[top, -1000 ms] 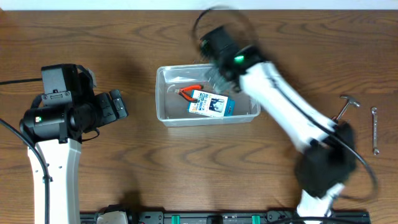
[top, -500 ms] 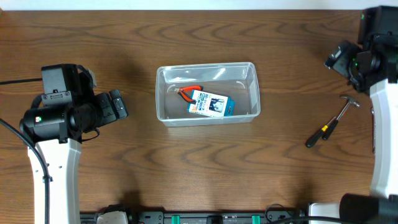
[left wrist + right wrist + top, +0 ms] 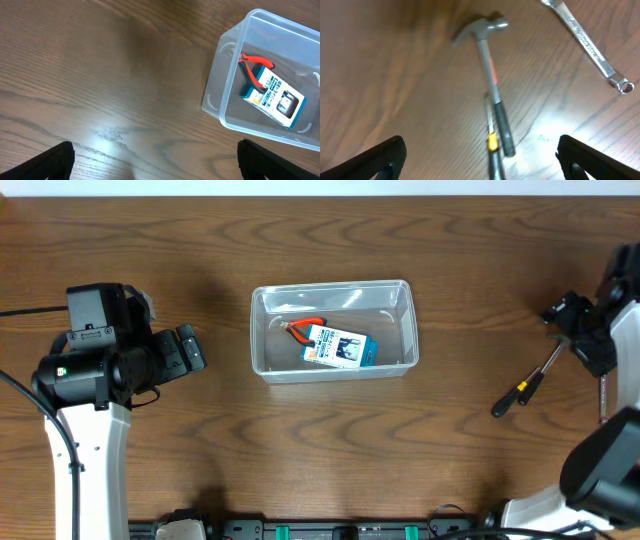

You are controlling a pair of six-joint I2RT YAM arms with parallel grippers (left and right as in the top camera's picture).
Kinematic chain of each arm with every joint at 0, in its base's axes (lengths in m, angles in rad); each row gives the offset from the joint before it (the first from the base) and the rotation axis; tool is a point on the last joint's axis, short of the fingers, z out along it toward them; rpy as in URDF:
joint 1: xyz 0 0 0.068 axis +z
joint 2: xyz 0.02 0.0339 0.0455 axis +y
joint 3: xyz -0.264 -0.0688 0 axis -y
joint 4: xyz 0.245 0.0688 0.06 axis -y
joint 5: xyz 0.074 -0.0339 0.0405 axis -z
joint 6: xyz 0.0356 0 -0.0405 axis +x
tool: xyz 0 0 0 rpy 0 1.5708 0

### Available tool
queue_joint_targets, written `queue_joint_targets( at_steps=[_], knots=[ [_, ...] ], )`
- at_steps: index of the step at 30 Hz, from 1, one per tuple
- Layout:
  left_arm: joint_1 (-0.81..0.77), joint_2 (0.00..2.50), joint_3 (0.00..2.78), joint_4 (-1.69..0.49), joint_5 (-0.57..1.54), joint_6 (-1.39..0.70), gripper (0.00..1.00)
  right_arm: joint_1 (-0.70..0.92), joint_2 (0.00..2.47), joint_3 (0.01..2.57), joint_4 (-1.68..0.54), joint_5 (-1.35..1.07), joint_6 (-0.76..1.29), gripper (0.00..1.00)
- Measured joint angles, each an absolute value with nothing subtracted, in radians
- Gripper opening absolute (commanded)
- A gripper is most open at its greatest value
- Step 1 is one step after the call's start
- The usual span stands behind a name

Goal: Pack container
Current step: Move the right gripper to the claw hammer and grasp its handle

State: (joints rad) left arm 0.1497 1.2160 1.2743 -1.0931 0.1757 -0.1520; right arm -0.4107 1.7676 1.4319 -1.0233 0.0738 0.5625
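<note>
Your right gripper (image 3: 568, 318) is no longer hanging over the container (image 3: 262, 340). A second ago it was blurring above the bin's far side. Now it is sitting out by the right edge of the table (image 3: 450, 460), lower than half a second ago, and in the overhead view it is covering the head of the hammer (image 3: 492, 85). Nothing else is changing: your left arm, the bin and its contents are lying as before.

The container is sitting well to the left of your right gripper and near your left gripper (image 3: 190, 348), on that gripper's right. Inside it a blue-and-white box (image 3: 340, 348) is lying flat, with red-handled pliers (image 3: 303, 327) resting against its far left corner.

Your right gripper is pointing down at the table with its fingers spread wide. The hammer is lying between them, untouched. A slim tool with a yellow band (image 3: 492, 142) is lying alongside the hammer's handle, and a wrench (image 3: 585, 45) is lying apart to the right. Your left gripper is also standing wide apart, holding nothing, and looking down at the table beside the bin.
</note>
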Motion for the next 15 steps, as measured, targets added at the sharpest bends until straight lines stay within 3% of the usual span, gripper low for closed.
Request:
queue_joint_targets(
  at_steps=[15],
  knots=[
    [0.150,1.216,1.274,-1.093,0.176,-0.152,0.96,-0.451,2.014,1.429,-0.884,0.046,0.467,0.96]
  ],
)
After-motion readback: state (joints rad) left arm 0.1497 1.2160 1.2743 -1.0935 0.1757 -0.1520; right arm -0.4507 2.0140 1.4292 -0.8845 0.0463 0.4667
